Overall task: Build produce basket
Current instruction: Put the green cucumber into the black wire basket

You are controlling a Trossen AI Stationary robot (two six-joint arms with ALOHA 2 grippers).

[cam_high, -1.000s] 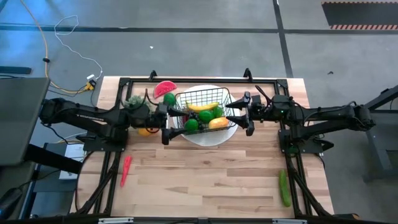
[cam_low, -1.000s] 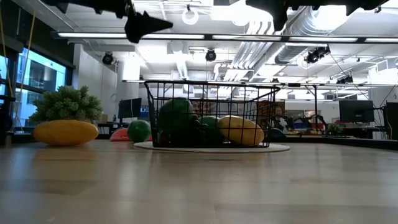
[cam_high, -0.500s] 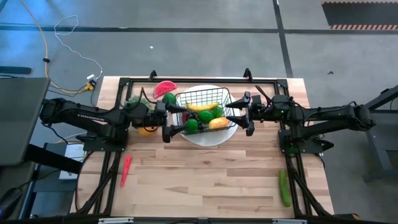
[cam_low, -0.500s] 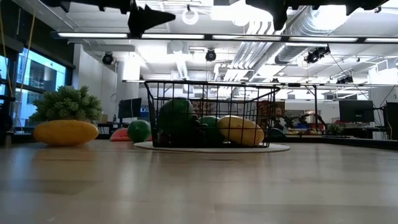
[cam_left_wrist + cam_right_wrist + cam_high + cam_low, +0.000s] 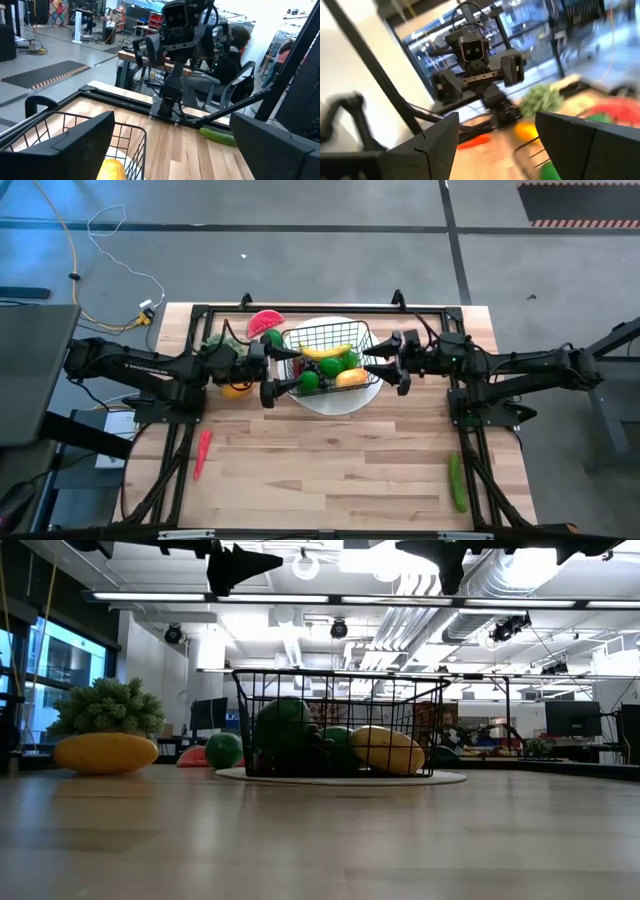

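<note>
On the white plate [image 5: 322, 402] at the table's far middle, the basket [image 5: 325, 340] was flanked by both grippers.

From the left: the left gripper [image 5: 275, 373] was held above the basket's left rim with jaws spread wide and empty; the black wire-mesh basket, seen to hold a banana [image 5: 327, 351], green limes [image 5: 309, 380] and an orange-yellow fruit [image 5: 351, 377], was judged stiff and light, best taken by its top rim wires at the two ends; the right gripper [image 5: 384, 363] was held over the right rim, jaws partly apart, nothing gripped. A red pepper [image 5: 202, 452] and a cucumber [image 5: 457, 482] were left well apart on the near table.
</note>
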